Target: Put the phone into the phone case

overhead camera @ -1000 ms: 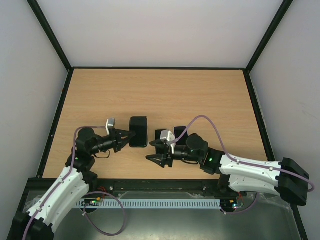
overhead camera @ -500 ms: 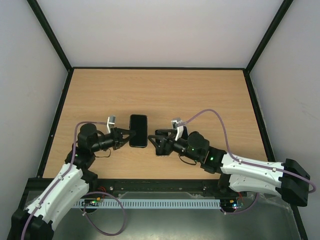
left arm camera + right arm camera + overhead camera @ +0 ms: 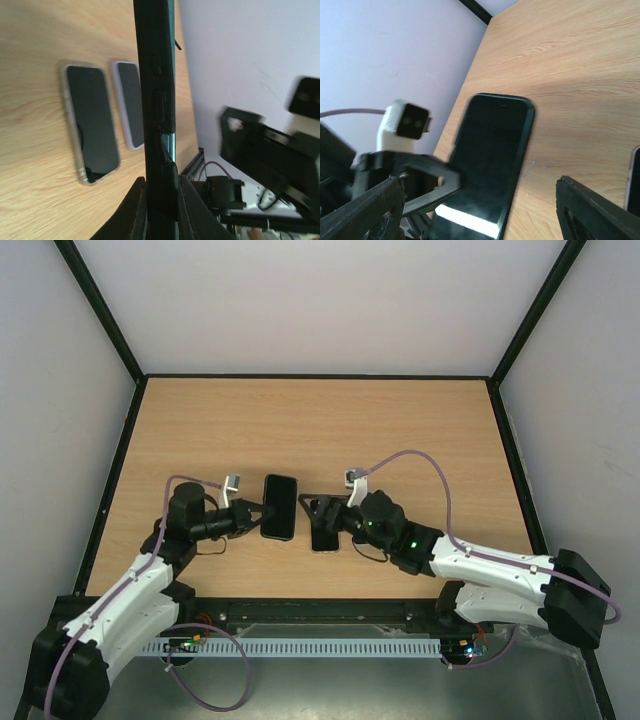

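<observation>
Black phone case point(image 3: 279, 507): you have one, and your left pincer point(image 3: 162, 200) is clamped tight on it, with the case lifted a little over the wood. Count two phones lying flat, side by side, dark screens up: a phone with a clear rim point(image 3: 90, 125) and a phone with a pale rim point(image 3: 129, 105). They lie just right of the case, in the lower middle of the top view. Your right pincer point(image 3: 479, 205) is spread wide with nothing in it, near the phones and facing the case. You have two arms and two pincers. All of this sits well apart from the black rim point(image 3: 119, 465) of the tabletop point(image 3: 320, 420). Bare wood runs up to the top edge and out to both sides.
</observation>
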Controlling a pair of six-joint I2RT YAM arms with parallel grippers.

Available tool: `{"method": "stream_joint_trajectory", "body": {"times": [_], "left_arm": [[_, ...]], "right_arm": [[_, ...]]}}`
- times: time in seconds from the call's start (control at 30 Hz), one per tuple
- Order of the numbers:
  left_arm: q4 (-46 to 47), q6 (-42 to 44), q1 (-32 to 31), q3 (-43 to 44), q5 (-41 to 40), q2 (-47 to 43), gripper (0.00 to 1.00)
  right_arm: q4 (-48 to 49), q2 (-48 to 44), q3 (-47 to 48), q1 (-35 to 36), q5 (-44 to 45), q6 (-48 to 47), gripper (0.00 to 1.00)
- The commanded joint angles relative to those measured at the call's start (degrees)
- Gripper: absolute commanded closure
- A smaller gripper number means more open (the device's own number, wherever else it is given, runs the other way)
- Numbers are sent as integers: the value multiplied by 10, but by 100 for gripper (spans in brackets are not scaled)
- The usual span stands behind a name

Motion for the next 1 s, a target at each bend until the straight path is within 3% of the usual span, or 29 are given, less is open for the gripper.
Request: {"method": "stream_joint_trajectory", "body": {"times": [0.0, 0.13, 0.27, 0.4, 0.53, 0.67, 0.97], "left_arm": [[110, 21, 1, -1, 74, -48, 98], [138, 4, 0, -9, 93, -79, 98], [160, -8, -2, -14, 105, -96, 98], [165, -10, -3, -15, 111, -93, 98], [159, -12, -4, -14, 109, -95, 97], [114, -2, -3, 0, 87, -106, 84], [-43, 103, -1, 96, 17, -87, 61]], "right_arm": [[45, 3, -23, -46, -65, 53, 17], [105, 30, -22, -53, -118, 71, 15], [219, 85, -28, -52, -214, 101, 25], [291, 109, -31, -52, -253, 118, 45], [302, 99, -41, -52, -243, 107, 76], [299, 82, -56, -52, -247, 89, 94], [309, 61, -68, -50, -332, 63, 98]]}}
